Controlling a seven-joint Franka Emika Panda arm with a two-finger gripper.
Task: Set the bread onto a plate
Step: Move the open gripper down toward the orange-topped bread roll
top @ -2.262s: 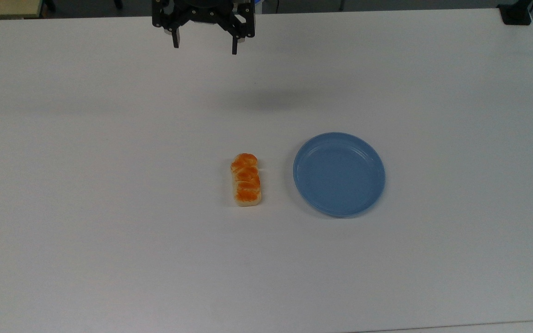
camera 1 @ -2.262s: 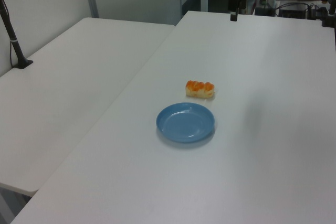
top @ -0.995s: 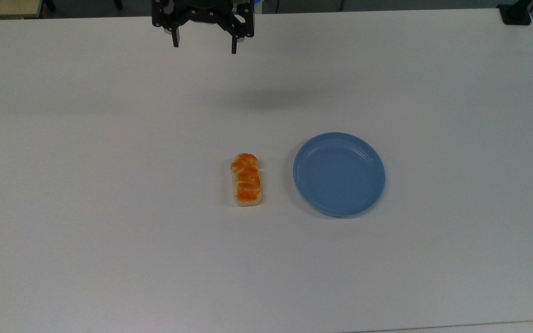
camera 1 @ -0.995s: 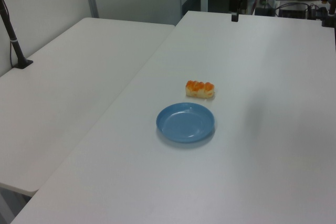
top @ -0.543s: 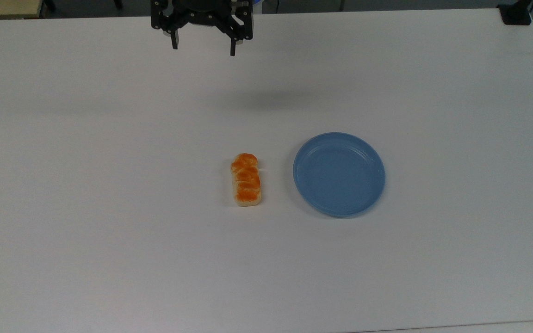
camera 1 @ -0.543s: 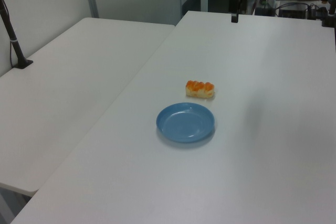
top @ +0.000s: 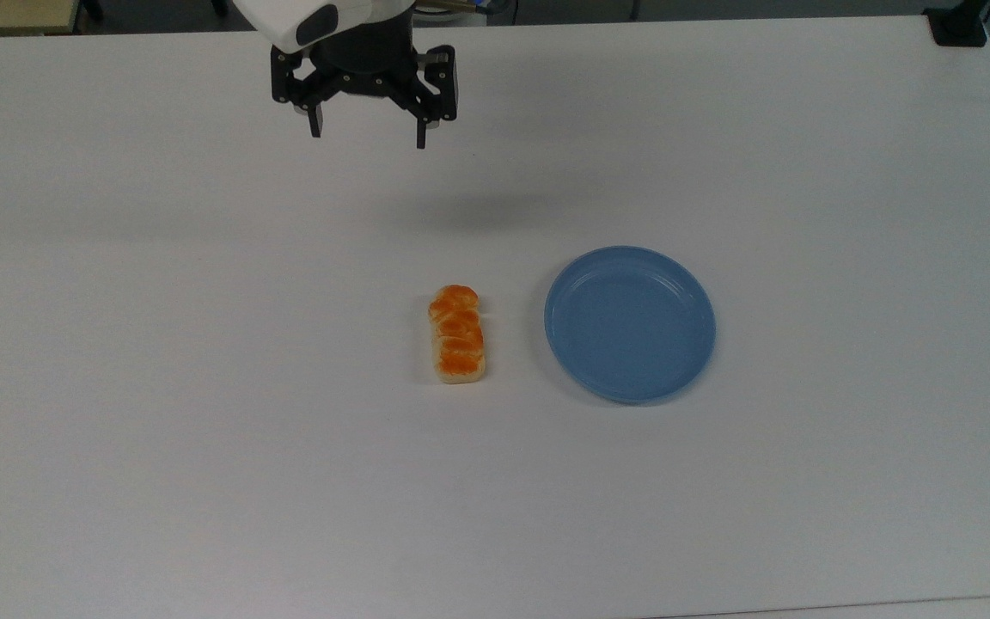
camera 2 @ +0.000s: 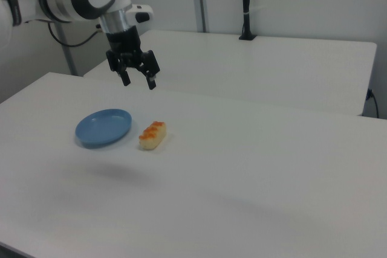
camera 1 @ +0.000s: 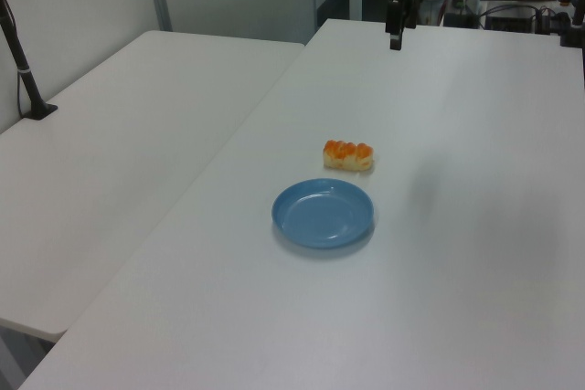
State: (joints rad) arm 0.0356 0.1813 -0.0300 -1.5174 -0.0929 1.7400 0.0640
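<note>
Toy bread loaf (top: pixel 457 334) lying flat on the white desk (top: pixel 203 430) near its middle, orange glazed top upward, long axis running toward the far edge in the top view. Light-blue plate (top: pixel 630 324) just beside it on the top view's right, apart from it and holding nothing. Gripper (top: pixel 366 133), fingers spread wide and holding nothing, hangs above the desk near its far edge, well apart from the loaf.
</note>
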